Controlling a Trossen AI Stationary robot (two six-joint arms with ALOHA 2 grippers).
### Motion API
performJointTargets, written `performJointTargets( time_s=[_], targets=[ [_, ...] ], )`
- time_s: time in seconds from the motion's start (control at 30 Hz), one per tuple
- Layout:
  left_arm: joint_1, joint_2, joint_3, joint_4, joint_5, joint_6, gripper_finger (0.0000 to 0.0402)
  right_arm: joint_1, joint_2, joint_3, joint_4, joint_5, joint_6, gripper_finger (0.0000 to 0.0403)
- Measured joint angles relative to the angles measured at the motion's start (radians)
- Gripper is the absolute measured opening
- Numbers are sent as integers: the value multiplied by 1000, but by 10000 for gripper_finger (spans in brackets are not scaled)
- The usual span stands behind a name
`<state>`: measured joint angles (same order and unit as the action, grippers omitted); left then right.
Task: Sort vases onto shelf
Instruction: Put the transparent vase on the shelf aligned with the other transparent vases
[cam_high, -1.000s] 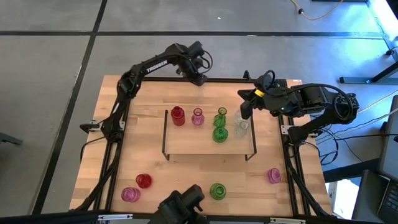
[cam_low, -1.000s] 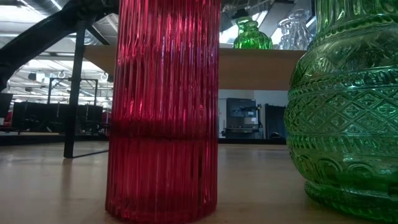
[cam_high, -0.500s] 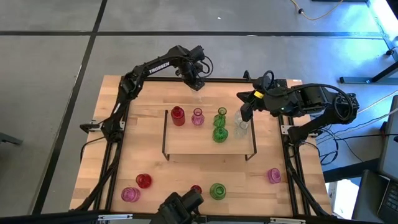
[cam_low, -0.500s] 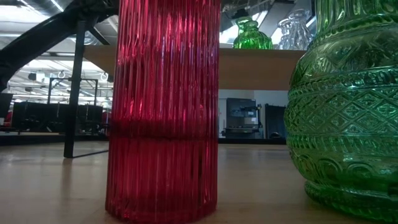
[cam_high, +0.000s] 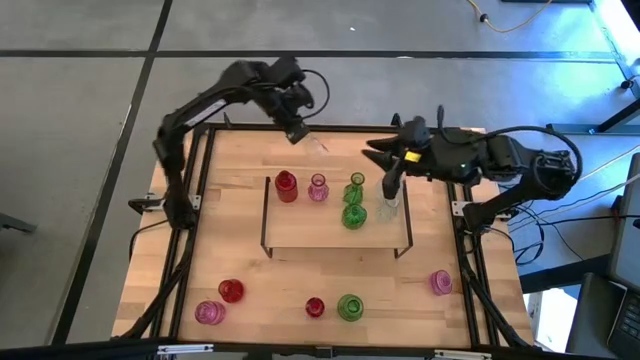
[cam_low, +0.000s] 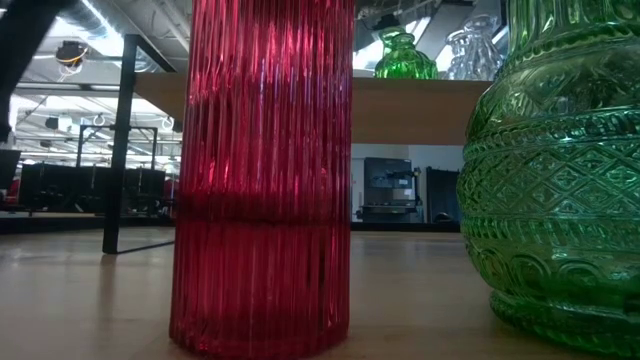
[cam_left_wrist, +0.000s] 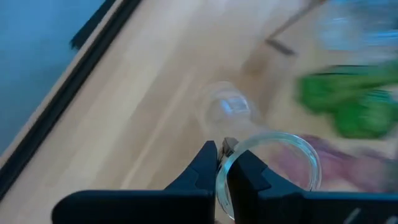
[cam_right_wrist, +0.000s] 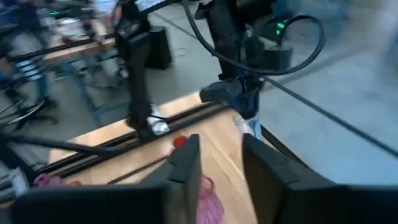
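From above we see the left gripper (cam_high: 296, 130) over the table's (cam_high: 235, 190) far edge, at about 11 o'clock from the shelf (cam_high: 300, 228). Its wrist view shows the grip: the fingers (cam_left_wrist: 202, 168) are pinched on the rim of a clear vase (cam_left_wrist: 273, 165), held off the wood. The right gripper (cam_high: 391, 185) hangs over the shelf's 2 o'clock corner, just above another clear vase (cam_high: 388, 205); its wrist view shows its fingers (cam_right_wrist: 186, 165) spread with nothing between them. On the shelf stand a red vase (cam_high: 286, 185), a pink vase (cam_high: 318, 188) and two green vases (cam_high: 354, 215). The low view fills with a ribbed red vase (cam_low: 262, 180) and a patterned green vase (cam_low: 550, 170) at the table's near edge. We can read no writing in any view
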<state>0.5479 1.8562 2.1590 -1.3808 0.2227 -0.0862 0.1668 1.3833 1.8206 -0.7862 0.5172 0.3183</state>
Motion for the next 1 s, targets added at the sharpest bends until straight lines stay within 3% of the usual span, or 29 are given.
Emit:
performJointTargets(
  time_s=[0.2,0.37,0.53,0.7,1.0],
  targets=[
    [-152,-148,0,29,-44,-115,10,-62,74,0,88,-223,-157,185],
    [-278,-196,0,68,-126,-217,10,-104,159,0,105,-374,-228,221],
    [-358,-197,0,77,-236,-247,10,-104,200,-1,160,-335,-306,223],
    [-362,-197,0,72,-318,-259,10,-109,201,-1,169,-289,-317,221],
    [-403,-197,0,142,-257,-237,10,-115,201,0,213,-301,-324,221]
  ],
)
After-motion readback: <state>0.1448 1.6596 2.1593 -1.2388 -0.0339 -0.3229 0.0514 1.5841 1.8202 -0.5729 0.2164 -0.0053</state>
